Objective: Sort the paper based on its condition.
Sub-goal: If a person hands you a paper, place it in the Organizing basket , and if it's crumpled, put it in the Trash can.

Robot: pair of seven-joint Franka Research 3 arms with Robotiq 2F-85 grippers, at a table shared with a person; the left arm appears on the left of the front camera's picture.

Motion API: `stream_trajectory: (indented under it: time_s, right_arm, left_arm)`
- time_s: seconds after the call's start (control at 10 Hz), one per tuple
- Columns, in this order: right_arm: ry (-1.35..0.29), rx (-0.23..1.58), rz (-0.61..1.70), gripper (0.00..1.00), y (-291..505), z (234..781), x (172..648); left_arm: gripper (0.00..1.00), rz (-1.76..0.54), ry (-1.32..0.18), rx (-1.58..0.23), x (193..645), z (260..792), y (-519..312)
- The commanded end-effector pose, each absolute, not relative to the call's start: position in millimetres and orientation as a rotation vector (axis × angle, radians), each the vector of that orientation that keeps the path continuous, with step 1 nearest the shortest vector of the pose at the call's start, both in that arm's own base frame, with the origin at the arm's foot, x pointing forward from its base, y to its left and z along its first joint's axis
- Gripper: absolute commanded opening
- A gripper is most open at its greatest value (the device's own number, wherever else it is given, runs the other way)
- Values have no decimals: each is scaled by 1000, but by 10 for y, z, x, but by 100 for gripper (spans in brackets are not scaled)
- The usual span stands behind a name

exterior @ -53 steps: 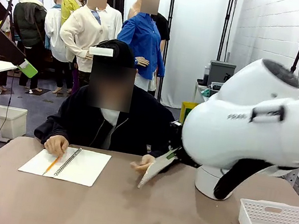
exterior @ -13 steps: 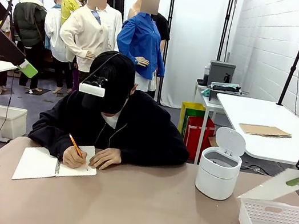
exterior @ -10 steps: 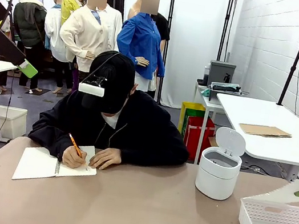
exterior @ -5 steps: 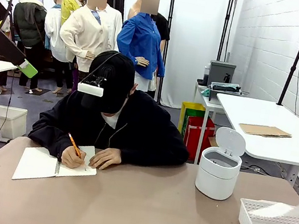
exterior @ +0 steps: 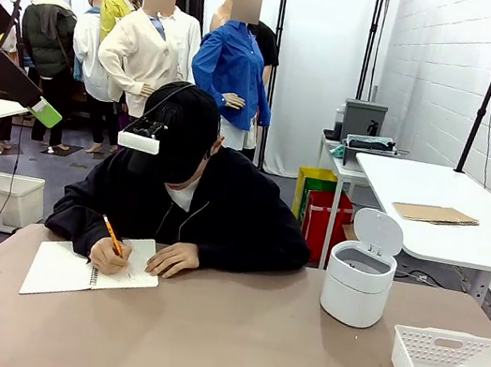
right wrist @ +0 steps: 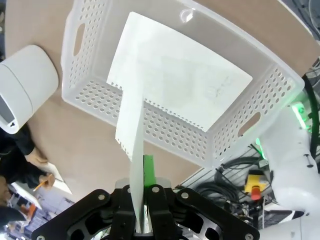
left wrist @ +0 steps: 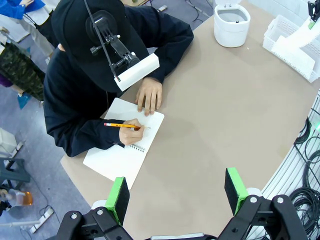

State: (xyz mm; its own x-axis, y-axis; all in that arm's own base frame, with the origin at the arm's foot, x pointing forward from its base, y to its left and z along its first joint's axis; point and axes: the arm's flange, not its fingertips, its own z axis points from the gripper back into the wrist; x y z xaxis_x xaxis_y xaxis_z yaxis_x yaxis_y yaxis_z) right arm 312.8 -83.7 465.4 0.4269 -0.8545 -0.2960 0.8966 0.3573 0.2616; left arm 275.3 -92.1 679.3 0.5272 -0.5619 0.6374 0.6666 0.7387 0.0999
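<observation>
Right tool pinched shut on paper sheet above white perforated basket | step: depositing sheet | next: lower, then release onto what appears another sheet inside | left tool wide, empty

paper: we see it thin, white, dull
basket: white plastic with holes
counter: brown, smooth, dull

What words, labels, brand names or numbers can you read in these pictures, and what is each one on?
No text can be read for certain.
On the sheet lying in the basket: faint marks, too faint to read.
On the notebook: any writing is too small to read.
</observation>
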Motion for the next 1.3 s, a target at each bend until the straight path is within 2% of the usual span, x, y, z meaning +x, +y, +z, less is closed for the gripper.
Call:
stream_trajectory:
  time_s: [0.0, 0.1, 0.7, 0.8, 1.1, 1.2]
  right_arm:
    - [26, 318, -1215, 0, -267, 3473, 2120]
    - [-37, 289, -1221, 0, -284, 3417, 2185]
    - [-44, 281, -1279, 0, -317, 3241, 2457]
    - [-25, 294, -1249, 0, -776, 4385, 3580]
    - [-18, 298, -1253, 0, -778, 4304, 3635]
    - [-64, 350, -1224, 0, -782, 4378, 3692]
  left_arm:
    - [100, -739, -698, -164, 2748, 6791, -912]
    - [100, -739, -698, -164, 2748, 6791, -912]
    - [100, -739, -698, -164, 2748, 6791, -912]
    - [100, -739, -698, -164, 2748, 6791, -912]
    - [100, -739, -698, -164, 2748, 6791, -912]
    - [100, -739, -698, -164, 2748, 6791, -912]
